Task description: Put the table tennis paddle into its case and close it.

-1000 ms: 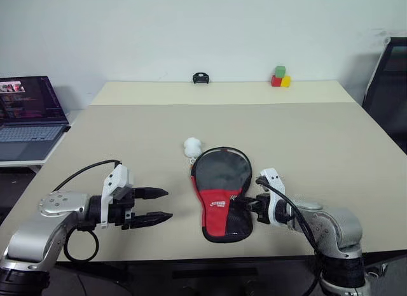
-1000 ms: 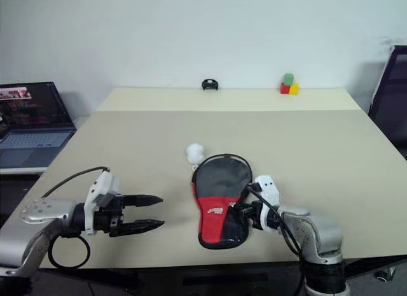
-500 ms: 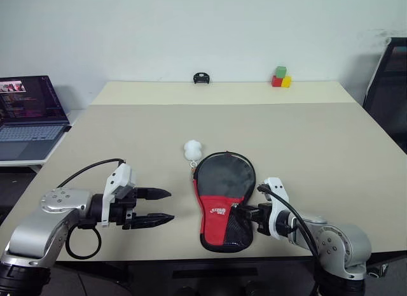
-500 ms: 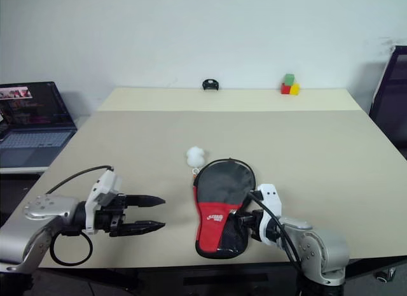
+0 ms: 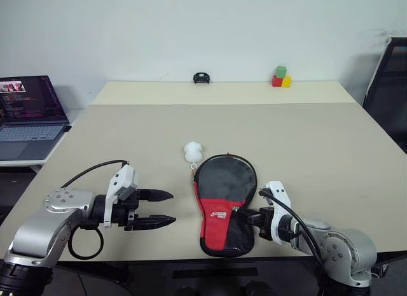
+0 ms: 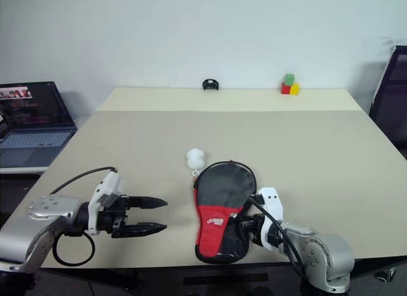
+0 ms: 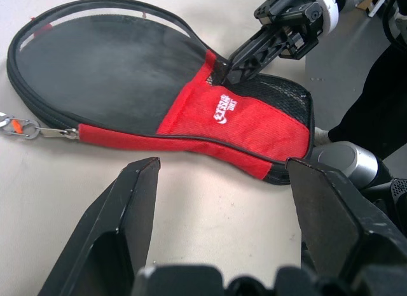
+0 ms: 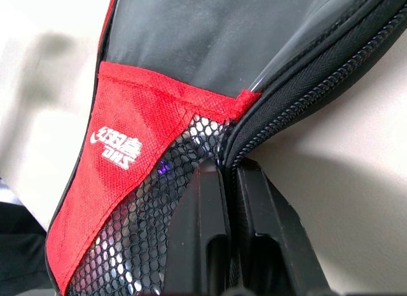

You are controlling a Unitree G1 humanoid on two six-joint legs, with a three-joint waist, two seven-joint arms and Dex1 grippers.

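Left gripper (image 5: 164,209) hovered with its jaws apart just beside the case (image 5: 224,202), which lay on the worktop (image 5: 305,137) near its front edge, a white keychain charm (image 5: 193,151) beyond its top. Right gripper (image 5: 249,216) was pinched shut on the case's zipper rim by the mesh pocket. With nothing bracing the case, pulling could drag the case instead of running the zipper. Since a second earlier, the case had slid nearer and straightened.
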